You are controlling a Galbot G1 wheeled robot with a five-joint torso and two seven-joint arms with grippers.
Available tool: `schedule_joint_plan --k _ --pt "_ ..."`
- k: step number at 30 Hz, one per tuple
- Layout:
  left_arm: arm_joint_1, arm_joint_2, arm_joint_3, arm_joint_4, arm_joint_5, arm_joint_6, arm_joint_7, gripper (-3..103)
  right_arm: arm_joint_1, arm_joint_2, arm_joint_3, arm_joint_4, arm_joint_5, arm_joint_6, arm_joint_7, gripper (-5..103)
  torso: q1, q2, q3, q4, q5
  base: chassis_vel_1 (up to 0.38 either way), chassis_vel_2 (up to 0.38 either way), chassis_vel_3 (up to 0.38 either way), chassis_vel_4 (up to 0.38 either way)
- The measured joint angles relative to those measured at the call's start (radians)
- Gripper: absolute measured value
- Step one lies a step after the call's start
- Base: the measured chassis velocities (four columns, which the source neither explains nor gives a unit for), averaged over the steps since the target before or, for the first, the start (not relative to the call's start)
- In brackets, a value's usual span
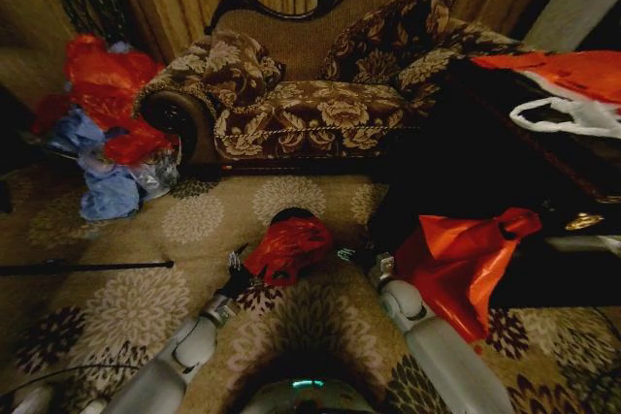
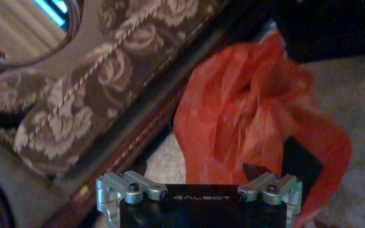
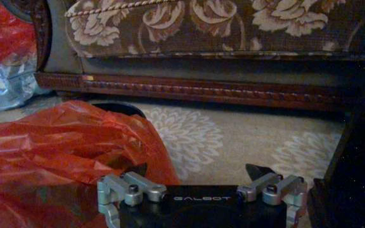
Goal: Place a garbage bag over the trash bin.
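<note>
The thin, crinkly red plastic garbage bag [image 1: 288,247], draped over the small black cylindrical trash bin [image 1: 291,213] before the patterned sofa [image 1: 320,94], is flanked by the left gripper [image 1: 236,264] and right gripper [image 1: 361,257], whose jaws are open, and should be stretched evenly round the rim.

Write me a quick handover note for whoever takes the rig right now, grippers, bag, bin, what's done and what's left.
Left gripper: low over the carpet at the left edge of the garbage bag, fingers spread, one tip against the plastic.
Right gripper: on the bag's other side, fingers apart, nothing between them.
Garbage bag: crumpled on top of the trash bin, in front of the sofa. A bit of the bin's black rim shows behind it.
Done: bag is on the bin.
Left: whether the bag's mouth is around the rim can't be told; check it, spread it over.
</note>
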Motion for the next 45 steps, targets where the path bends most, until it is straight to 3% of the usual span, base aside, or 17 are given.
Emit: schedule_joint_plan --k 9,15,25,37,39,40,42,45 --pt "-0.107 -0.094 0.044 0.091 -0.027 0.024 -0.055 100 0.007 0.001 -0.003 -0.03 0.004 0.001 -0.004 100 0.0 0.0 0.0 -0.0003 0.0001 0.0 0.0 0.0 0.0" --pt "-0.123 -0.088 0.042 0.093 -0.043 0.029 -0.068 100 0.014 0.001 -0.003 -0.048 0.007 0.001 -0.005 100 0.0 0.0 0.0 -0.0001 0.0 0.0 0.0 0.0 0.0" --pt "-0.215 -0.073 0.034 0.083 -0.143 0.048 -0.147 100 0.037 0.011 -0.01 -0.092 0.011 0.002 -0.013 100 0.0 0.0 0.0 -0.0001 0.0 0.0 0.0 0.0 0.0" --pt "-0.292 -0.06 0.065 0.061 -0.199 0.086 -0.142 101 0.046 0.005 -0.015 -0.019 0.038 -0.002 -0.009 100 0.0 0.0 0.0 0.0 -0.0001 0.0 0.0 0.0 0.0" --pt "-0.295 -0.06 0.069 0.056 -0.212 0.093 -0.141 97 0.043 -0.002 -0.015 0.023 0.052 -0.013 -0.005 100 0.0 0.0 0.0 0.0 -0.0001 0.0 0.0 0.0 0.0" --pt "-0.297 -0.06 0.071 0.053 -0.221 0.094 -0.141 88 0.04 -0.009 -0.019 0.055 0.06 -0.022 -0.003 100 0.0 0.0 0.0 -0.0001 -0.0001 0.0 0.0 0.0 0.0" --pt "-0.297 -0.061 0.072 0.051 -0.227 0.095 -0.141 88 0.039 -0.014 -0.027 0.072 0.064 -0.026 -0.001 100 0.0 0.0 0.0 -0.0002 0.0 0.0 0.0 0.0 0.0" --pt "-0.297 -0.064 0.075 0.042 -0.246 0.108 -0.145 72 0.041 -0.019 -0.061 0.114 0.067 -0.035 0.002 100 0.0 0.0 0.0 0.0 0.0 0.0 0.0 0.0 0.0"
